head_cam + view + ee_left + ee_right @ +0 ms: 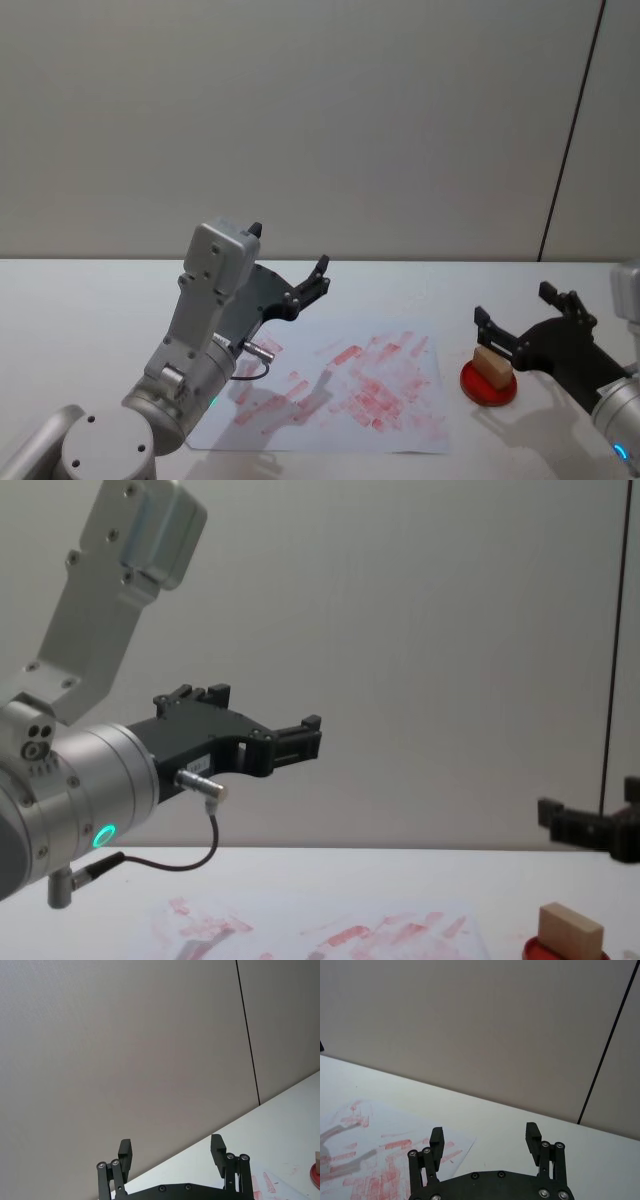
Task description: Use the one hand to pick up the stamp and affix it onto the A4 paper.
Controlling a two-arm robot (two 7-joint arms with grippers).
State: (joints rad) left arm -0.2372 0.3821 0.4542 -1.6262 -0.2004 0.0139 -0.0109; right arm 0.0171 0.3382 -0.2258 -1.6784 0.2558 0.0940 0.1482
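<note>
hovering near stamp [492,366], right gripper [514,305], jaws spread; left gripper [289,248] likewise, raised over a4 paper [330,400].

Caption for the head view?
Open right gripper hovers by the stamp on its ink pad; left gripper above the A4 paper.

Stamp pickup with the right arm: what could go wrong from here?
1. The right gripper, with its fingers open, is not yet around the stamp, which sits on the red ink pad. A misaligned descent could knock it off.
2. The left gripper hangs open above the A4 paper and may obstruct the stamping path.
3. No tape or clamp shows on the paper, so it may shift when pressed.
</note>
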